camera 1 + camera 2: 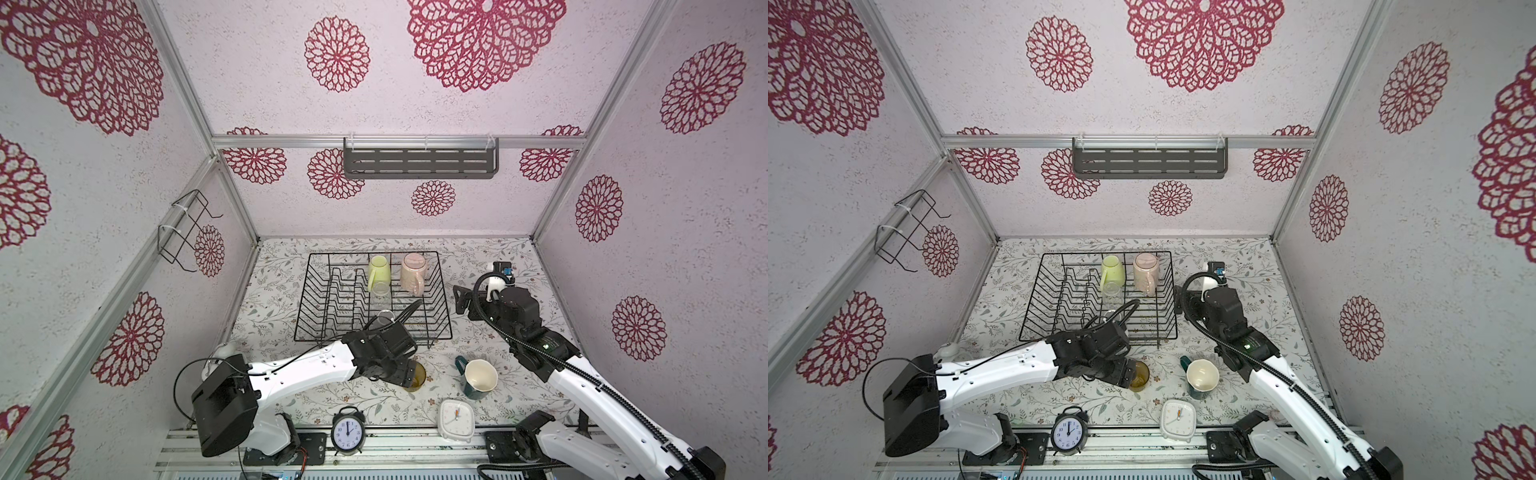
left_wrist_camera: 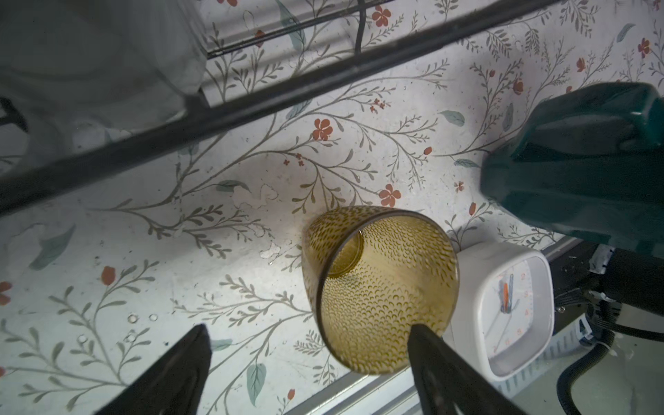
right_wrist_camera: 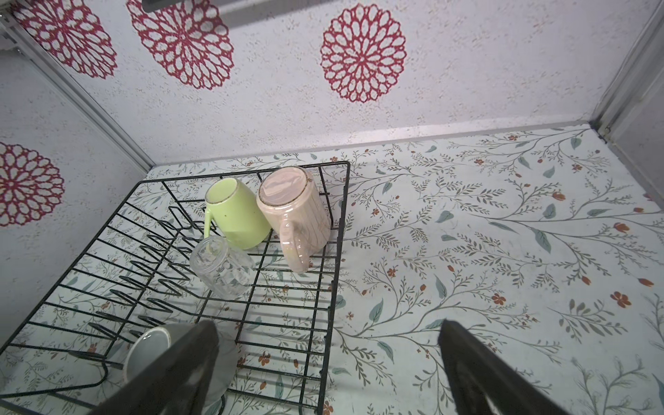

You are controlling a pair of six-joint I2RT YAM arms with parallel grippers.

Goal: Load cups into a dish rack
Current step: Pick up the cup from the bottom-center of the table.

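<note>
The black wire dish rack holds a yellow-green mug, a pink mug and a clear glass, all bottom-up. A grey mug lies at the rack's near end, partly behind a finger. An amber tumbler stands on the table in front of the rack. My left gripper is open beside the tumbler, one fingertip at its rim. A dark teal mug stands to its right. My right gripper hangs open and empty over the rack's right edge.
A black alarm clock and a white square clock stand at the table's front edge, the white one close to the tumbler. A dark slotted shelf hangs on the back wall. A small wire holder hangs on the left wall.
</note>
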